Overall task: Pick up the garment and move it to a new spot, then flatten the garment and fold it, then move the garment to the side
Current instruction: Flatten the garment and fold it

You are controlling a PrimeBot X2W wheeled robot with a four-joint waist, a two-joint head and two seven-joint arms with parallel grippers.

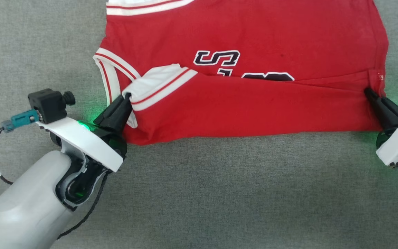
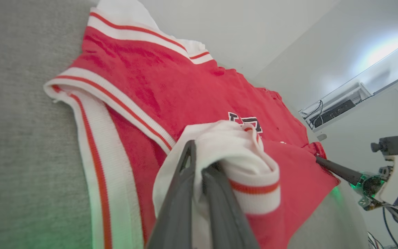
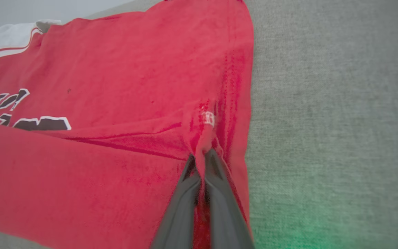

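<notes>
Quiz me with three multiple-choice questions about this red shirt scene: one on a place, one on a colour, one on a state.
1. Where do the left fingers grip the jersey?
A. white striped trim
B. a pocket
C. a button

2. What colour is the surface under the jersey?
A. blue
B. gray
C. brown

3. How does the jersey lie?
A. balled up
B. hanging in the air
C. near edge folded over the lettering

Answers:
1 A: the fingers pinch the trim.
2 B: gray cloth shows around the jersey.
3 C: the fold hides part of the lettering.
</notes>
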